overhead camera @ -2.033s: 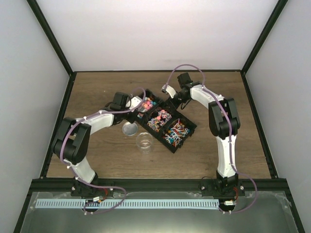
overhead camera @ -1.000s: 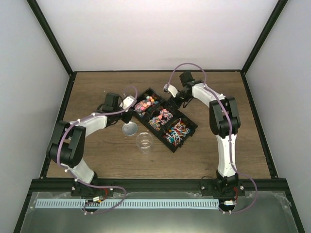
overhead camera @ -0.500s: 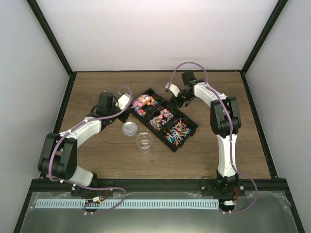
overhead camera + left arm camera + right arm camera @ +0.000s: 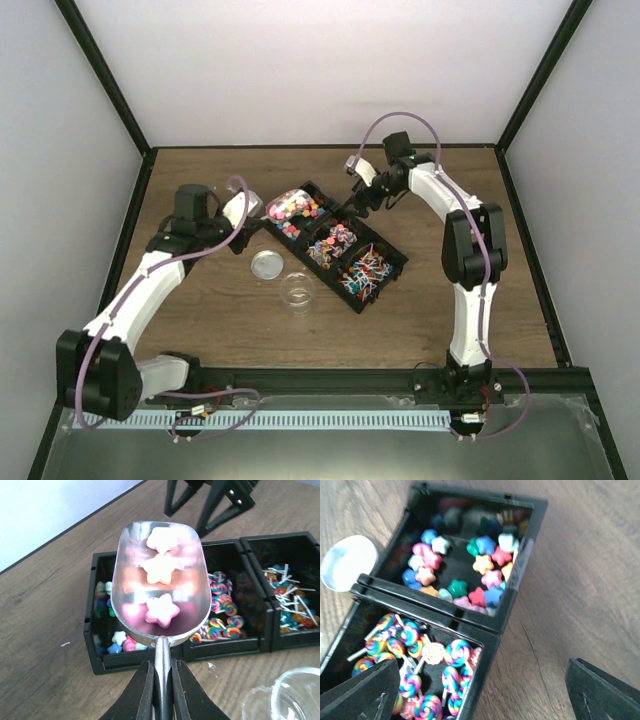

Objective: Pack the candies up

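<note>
Holding metal scoop (image 4: 160, 575) by handle: left fingers (image 4: 141, 692) shut tight on it. Scoop up over star end of black tray (image 4: 230, 649). Three star candies (image 4: 161, 612) lie in scoop. More stars in that end box of tray, lollipops (image 4: 420, 660) in middle box. Right fingers (image 4: 365, 692) above far edge of tray by middle box, spread wide, holding nothing. Clear jar (image 4: 297, 293) on bench (image 4: 400, 320) just beside tray. Round lid (image 4: 266, 264) also beside tray, near jar.

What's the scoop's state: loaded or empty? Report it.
Loaded. Three star candies, two pale and one pink, lie in the scoop, which the left pincer holds by its handle, roughly level.
</note>
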Controlling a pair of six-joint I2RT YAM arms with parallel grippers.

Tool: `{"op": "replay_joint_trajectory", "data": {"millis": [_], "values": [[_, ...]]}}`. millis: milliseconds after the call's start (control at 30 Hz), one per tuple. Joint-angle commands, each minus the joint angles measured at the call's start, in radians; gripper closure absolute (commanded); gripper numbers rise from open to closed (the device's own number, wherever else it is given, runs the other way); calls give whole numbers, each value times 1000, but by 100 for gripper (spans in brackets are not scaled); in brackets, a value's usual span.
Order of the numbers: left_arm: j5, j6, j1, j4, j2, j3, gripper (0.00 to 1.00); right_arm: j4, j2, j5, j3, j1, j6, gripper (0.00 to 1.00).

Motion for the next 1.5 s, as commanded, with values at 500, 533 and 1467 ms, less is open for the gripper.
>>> {"op": "replay_joint_trajectory", "data": {"millis": [500,533,1467], "values": [[108,415,10,-668,-422,-4,96,-58,-210,-171,-160,32,20,0],[104,420,10,-695,-432,-1,96,-56,-213,-172,-170,33,24,0],[-85,504,4,-930,-318,143,96,32,-203,-206,-222,37,-1,0]]}}
